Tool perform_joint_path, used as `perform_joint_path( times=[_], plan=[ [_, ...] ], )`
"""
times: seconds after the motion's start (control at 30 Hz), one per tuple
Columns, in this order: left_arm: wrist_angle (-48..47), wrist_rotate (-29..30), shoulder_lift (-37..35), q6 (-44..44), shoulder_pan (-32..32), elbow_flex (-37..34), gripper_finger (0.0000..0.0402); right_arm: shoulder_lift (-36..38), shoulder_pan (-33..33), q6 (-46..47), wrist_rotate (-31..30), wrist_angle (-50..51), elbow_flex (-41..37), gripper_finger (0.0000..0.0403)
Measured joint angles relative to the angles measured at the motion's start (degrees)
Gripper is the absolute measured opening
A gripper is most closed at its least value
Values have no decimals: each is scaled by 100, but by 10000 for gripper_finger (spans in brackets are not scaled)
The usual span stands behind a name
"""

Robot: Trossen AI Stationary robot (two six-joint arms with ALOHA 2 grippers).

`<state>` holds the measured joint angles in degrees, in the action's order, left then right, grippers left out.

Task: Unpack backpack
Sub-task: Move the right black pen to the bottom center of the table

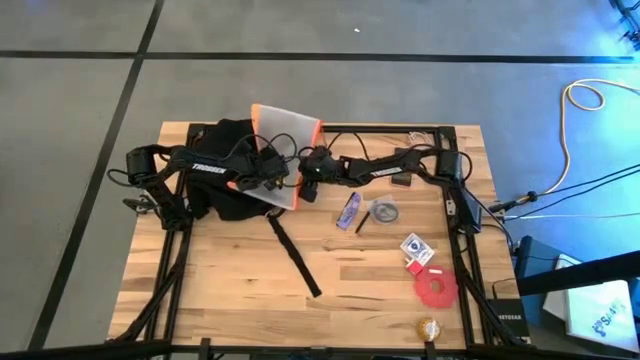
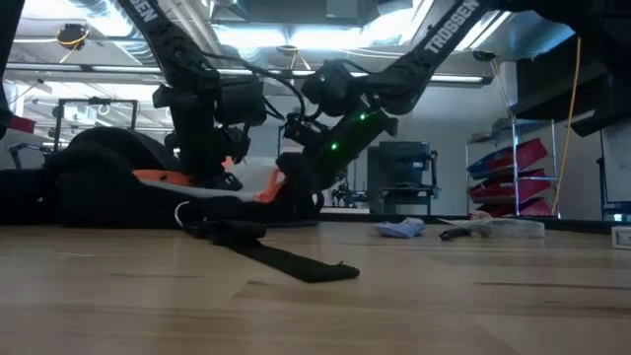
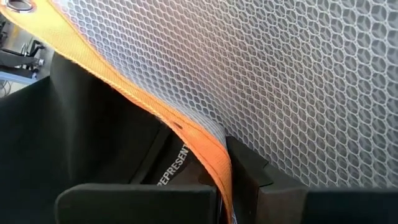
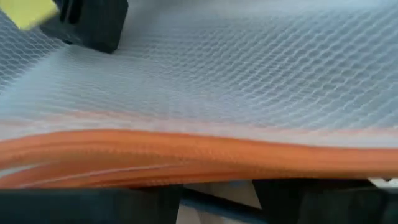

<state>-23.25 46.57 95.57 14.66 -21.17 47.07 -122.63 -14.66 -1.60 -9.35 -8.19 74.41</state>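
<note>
Backpack [image 1: 225,165]: I see it lying on the counter [image 1: 250,290].
Left fingers [image 3: 249,171]: clenched on the mesh pouch [image 1: 285,135] (orange edge).
Right fingers [image 4: 323,199]: at its edge, cannot tell.

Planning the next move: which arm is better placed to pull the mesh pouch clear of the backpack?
Probably the left. The left gripper is shut on the mesh pouch at its orange edge, over the backpack. The right gripper sits beside the pouch's edge, its grip unclear.

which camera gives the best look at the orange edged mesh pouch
The high view: it shows the whole mesh pouch tilted up over the backpack. Both wrist views show only close-up mesh and orange edging; the low view shows just orange slivers behind the arms.
</note>
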Motion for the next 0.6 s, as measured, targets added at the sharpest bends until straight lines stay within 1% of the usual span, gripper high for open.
perform_joint_path(
  times=[0.1, 0.23, 0.43, 0.6],
  plan=[
    [9, 0, 0, -1, 0, 0, 3, -104, 12, -8, -205, -28, 0, 150],
    [0, -7, 0, -3, 0, 0, 3, -104, 9, -12, -153, 209, 8, 150],
    [-17, -15, 0, -115, -22, 0, 3, -41, 161, -36, -139, 1278, 33, 149],
    [11, -23, 0, -50, -66, 2, 3, 10, 365, 103, -76, 1864, 37, 149]
  ],
)
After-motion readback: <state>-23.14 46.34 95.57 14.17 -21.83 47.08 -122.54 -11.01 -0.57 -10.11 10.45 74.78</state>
